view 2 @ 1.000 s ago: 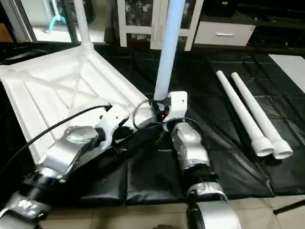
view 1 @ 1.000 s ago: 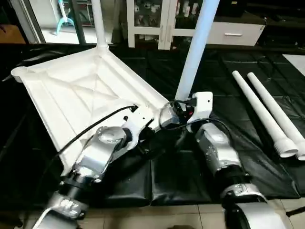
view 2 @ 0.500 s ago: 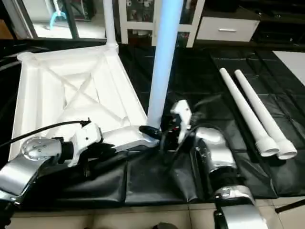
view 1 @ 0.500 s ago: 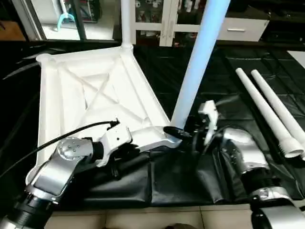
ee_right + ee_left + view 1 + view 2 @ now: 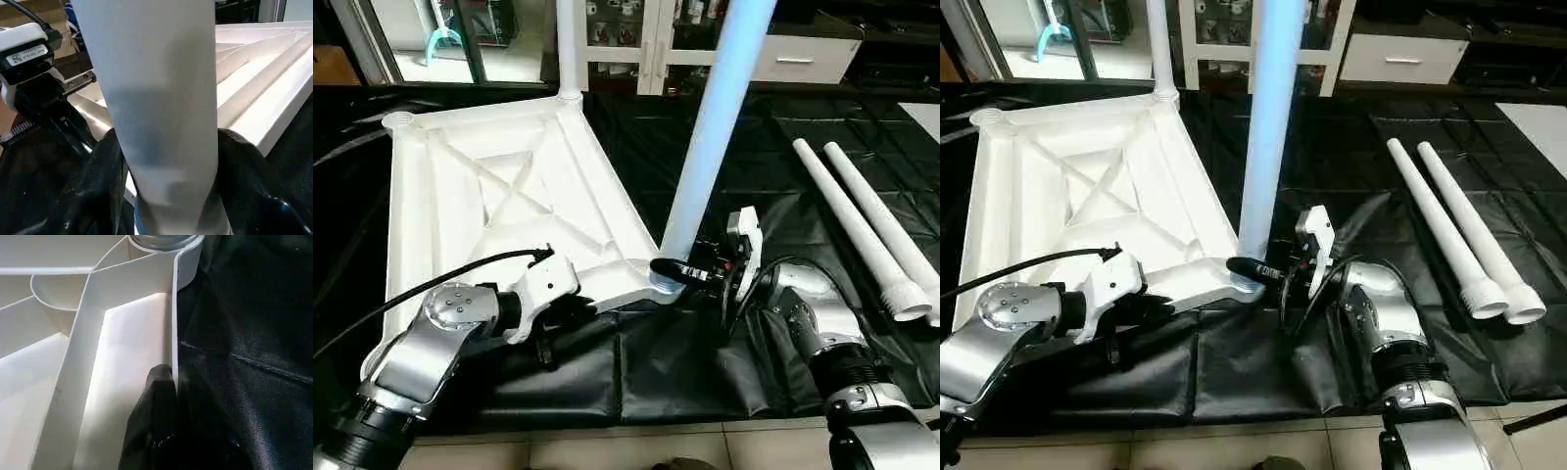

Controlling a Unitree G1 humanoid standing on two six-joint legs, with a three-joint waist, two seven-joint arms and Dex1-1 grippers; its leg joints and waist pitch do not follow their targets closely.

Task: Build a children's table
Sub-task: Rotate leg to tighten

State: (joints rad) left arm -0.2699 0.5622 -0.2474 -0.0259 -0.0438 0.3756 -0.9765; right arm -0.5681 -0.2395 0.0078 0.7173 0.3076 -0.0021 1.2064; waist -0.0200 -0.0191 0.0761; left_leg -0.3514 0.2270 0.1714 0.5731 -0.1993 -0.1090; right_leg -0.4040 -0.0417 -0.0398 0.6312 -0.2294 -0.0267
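Note:
The children's table top (image 5: 499, 196) lies upside down on a black sheet, ribbed underside up. One white leg (image 5: 568, 44) stands in its far corner socket. A second leg (image 5: 710, 137) stands in the near right corner socket (image 5: 658, 279). My right gripper (image 5: 677, 266) is shut on this leg's base, a black finger (image 5: 244, 186) on each side of it. My left gripper (image 5: 173, 382) is shut on the table top's near rim (image 5: 173, 323), close to that socket. Two loose legs (image 5: 862, 230) lie side by side on the sheet to the right.
A white glass-door cabinet (image 5: 646, 44) and a white drawer unit (image 5: 803, 59) stand at the back. A black sheet covers the work table, with pale floor tiles (image 5: 607, 452) along the front edge. A white sheet (image 5: 925, 113) lies far right.
The table top has swung round on the sheet, its far corner now further right. My right wrist has rolled around the near leg's base. The left forearm has swung leftward, still on the rim.

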